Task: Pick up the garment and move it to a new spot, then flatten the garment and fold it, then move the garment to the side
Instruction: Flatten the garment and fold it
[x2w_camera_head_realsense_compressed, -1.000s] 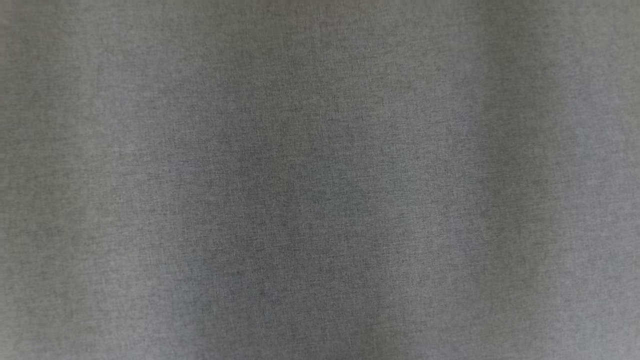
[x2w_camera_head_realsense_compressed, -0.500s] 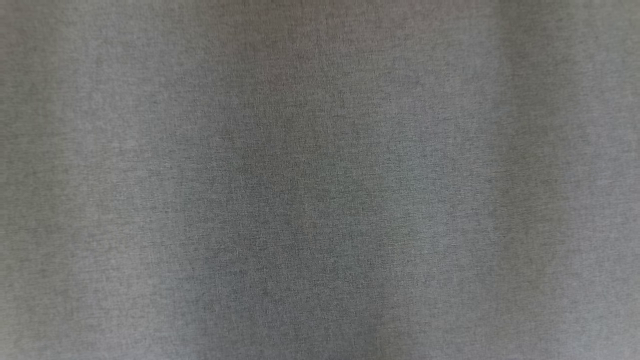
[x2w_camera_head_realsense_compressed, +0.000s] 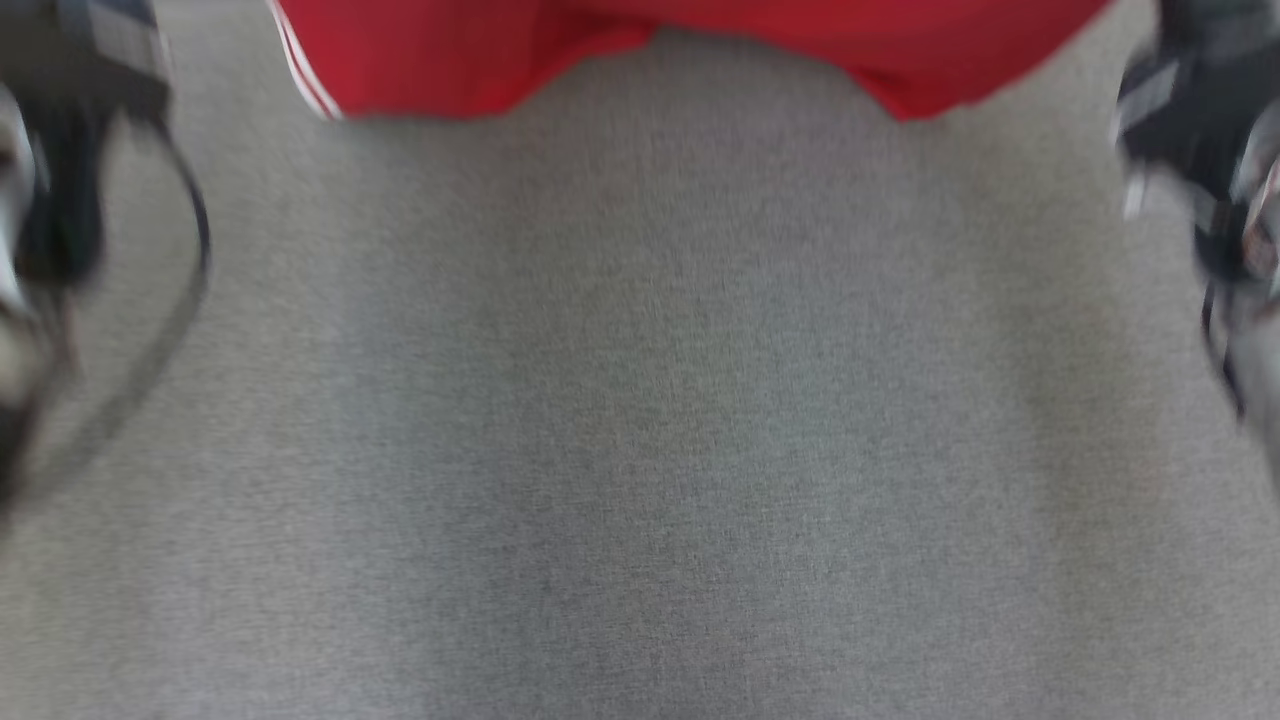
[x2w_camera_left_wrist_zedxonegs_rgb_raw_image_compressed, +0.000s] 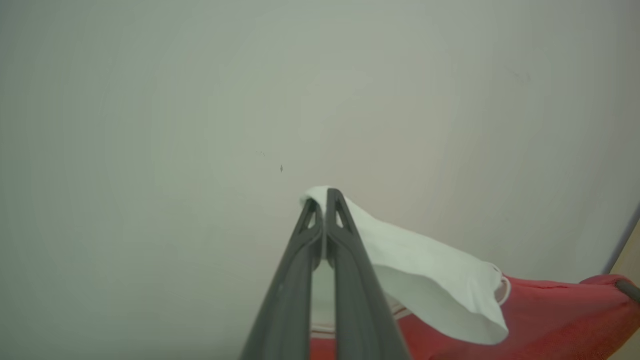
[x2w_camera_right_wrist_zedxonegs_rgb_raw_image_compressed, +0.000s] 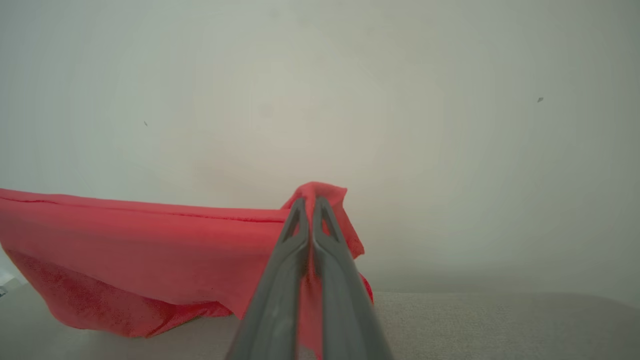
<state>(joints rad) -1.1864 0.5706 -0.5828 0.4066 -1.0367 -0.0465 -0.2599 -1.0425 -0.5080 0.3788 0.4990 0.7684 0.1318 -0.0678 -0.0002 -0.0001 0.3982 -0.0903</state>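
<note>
Head view: the red garment (x2w_camera_head_realsense_compressed: 700, 50) hangs at the top edge. Its long axis runs across between my two arms, above the grey cloth surface (x2w_camera_head_realsense_compressed: 640, 450), and all of it is blurred.

Left wrist view: my left claw (x2w_camera_left_wrist_zedxonegs_rgb_raw_image_compressed: 325, 200) is clamped on a white flap (x2w_camera_left_wrist_zedxonegs_rgb_raw_image_compressed: 430, 270) of the garment, with the red body trailing off to that view's right.

Right wrist view: my right claw (x2w_camera_right_wrist_zedxonegs_rgb_raw_image_compressed: 310, 205) pinches a red corner, and the cloth stretches away leftward. A plain pale wall (x2w_camera_right_wrist_zedxonegs_rgb_raw_image_compressed: 450, 100) stands behind. I judge both arms must lower together.
</note>
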